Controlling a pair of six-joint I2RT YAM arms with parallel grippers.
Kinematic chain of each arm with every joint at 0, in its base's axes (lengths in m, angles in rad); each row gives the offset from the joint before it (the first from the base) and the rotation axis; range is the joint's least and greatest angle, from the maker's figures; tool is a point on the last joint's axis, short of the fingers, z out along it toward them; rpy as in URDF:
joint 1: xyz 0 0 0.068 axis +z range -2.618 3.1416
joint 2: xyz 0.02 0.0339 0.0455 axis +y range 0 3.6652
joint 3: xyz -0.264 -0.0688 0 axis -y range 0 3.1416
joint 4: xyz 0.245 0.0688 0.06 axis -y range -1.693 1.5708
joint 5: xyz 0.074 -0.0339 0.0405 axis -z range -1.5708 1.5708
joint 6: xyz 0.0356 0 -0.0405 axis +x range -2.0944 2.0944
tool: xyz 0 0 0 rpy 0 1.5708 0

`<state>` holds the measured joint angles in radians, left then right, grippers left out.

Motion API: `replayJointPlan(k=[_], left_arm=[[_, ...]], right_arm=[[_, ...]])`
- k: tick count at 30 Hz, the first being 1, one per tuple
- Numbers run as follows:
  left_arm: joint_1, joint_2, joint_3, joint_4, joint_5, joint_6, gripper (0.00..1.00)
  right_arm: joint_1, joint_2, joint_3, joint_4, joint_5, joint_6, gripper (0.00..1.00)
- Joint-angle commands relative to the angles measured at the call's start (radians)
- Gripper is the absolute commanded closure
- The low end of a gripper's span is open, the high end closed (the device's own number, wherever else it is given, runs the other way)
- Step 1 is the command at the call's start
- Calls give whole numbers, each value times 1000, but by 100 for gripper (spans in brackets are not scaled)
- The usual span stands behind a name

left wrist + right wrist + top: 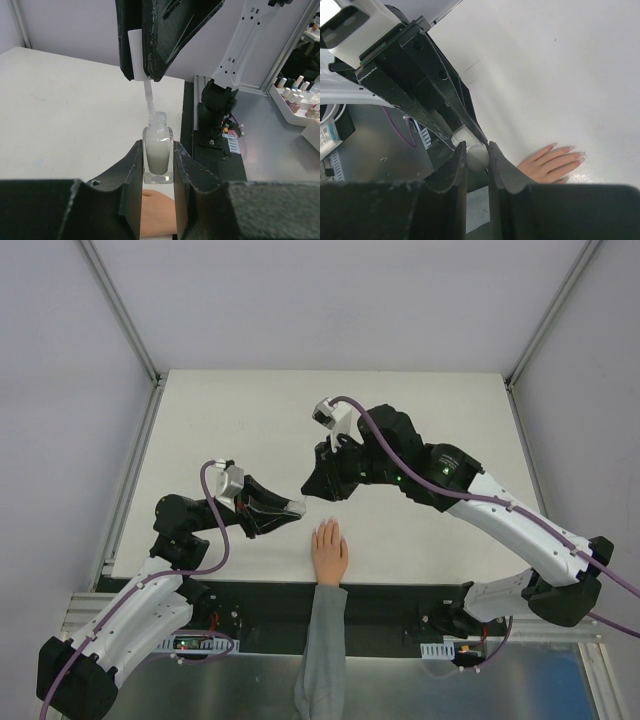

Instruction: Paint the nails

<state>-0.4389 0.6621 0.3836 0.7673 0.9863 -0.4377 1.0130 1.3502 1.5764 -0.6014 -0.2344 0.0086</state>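
Note:
My left gripper (158,150) is shut on a small clear bottle (158,154) of whitish polish, held upright with its neck open. My right gripper (476,150) is shut on the white cap (478,158), right above the bottle. The brush stem (148,97) hangs from the cap (134,55) and its tip reaches the bottle's neck. The peach mannequin hand (329,552) lies flat on the table just below both grippers (300,502). Its nails (569,149) show as pale pink tips in the right wrist view. Its grey sleeve (320,640) runs toward the near edge.
The white table (420,420) stretches behind and to both sides of the hand. The black base rail (400,600) runs along the near edge. A rack of several small bottles (295,97) stands off the table, far right in the left wrist view.

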Motion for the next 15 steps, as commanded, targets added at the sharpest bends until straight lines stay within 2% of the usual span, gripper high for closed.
replayJointPlan(k=[1,15], left_arm=[[-6,-6,-3,86,15,-12,100],[-6,-4,-3,87,17,-16,100]], right_arm=[[12,-8,25,45,18,24,100],[25,-22,28,40,37,24,100]])
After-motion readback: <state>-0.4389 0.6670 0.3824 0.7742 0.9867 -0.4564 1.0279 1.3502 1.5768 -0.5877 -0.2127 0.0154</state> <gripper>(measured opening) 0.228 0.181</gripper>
